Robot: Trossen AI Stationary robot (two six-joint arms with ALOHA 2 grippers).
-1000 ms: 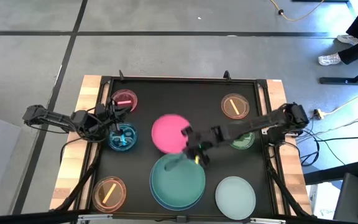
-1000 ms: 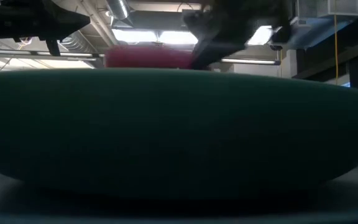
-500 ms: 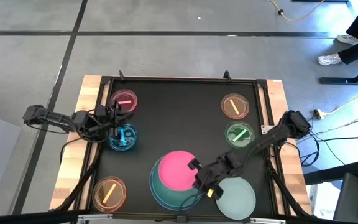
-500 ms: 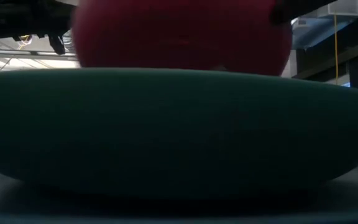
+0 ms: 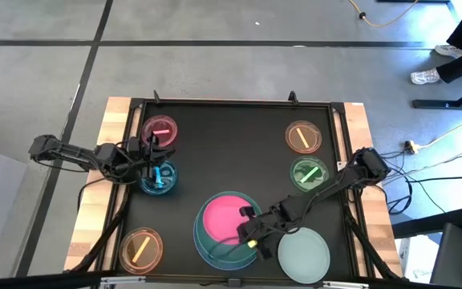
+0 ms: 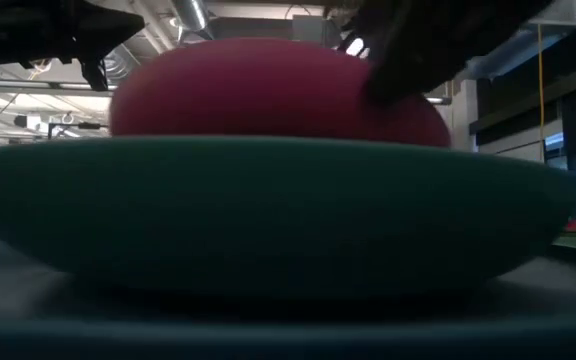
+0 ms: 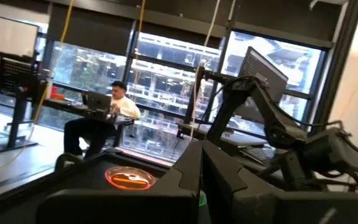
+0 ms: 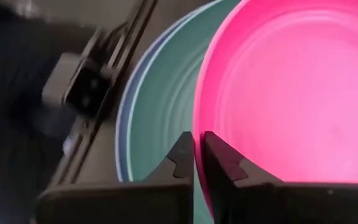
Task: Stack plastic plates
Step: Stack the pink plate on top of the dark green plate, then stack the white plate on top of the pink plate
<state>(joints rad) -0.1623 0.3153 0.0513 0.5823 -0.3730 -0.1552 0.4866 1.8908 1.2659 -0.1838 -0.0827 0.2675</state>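
We have our right arm stretched from the counter's right edge diagonally toward the near middle, elbow bent low. Our right claw [image 5: 251, 233] has its two fingers [image 8: 180, 163] pinched nearly together on a thin rim, one on each side. Our left arm lies folded along the left edge, pointing inward, and our left claw [image 5: 152, 152] hangs there; we cannot tell how it stands.

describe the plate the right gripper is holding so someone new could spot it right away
On the black table, look to the near edge, where large plates are stacked under the right gripper. The pink plate sits on top, above a teal plate, with the gripper shut on its rim. It is the only large solid pink plate; the mint plate beside it is pale.
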